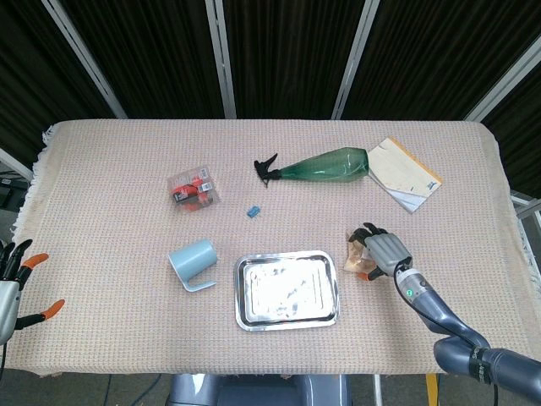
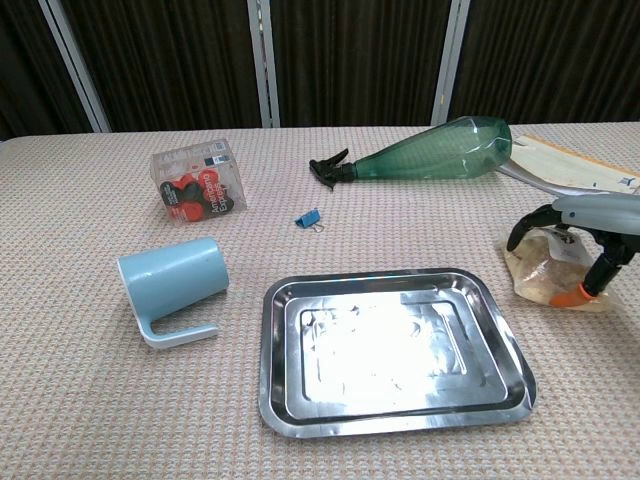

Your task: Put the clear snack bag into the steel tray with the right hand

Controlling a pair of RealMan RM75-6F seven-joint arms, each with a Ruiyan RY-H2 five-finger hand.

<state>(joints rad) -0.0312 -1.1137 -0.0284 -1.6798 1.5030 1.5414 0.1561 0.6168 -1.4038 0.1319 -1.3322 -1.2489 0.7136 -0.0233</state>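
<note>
The clear snack bag (image 1: 354,253) (image 2: 541,280), with pale brown snacks and a small label, lies on the cloth just right of the steel tray (image 1: 287,255) (image 2: 380,279). My right hand (image 1: 385,251) (image 2: 585,214) hangs right over the bag. Its dark fingers (image 2: 517,234) arch down past the bag's far left side and the orange-tipped thumb comes down at the near side. A firm grip does not show, and the bag still rests flat. The tray holds nothing. My left hand (image 1: 12,286) waits at the table's left edge with its fingers spread, holding nothing.
A blue mug (image 1: 193,260) (image 2: 175,278) lies on its side left of the tray. Behind are a green spray bottle (image 1: 325,163) (image 2: 440,150), a clear box of red items (image 1: 193,188) (image 2: 195,185), a blue binder clip (image 1: 251,211) (image 2: 308,218) and a notebook (image 1: 404,173) (image 2: 570,170).
</note>
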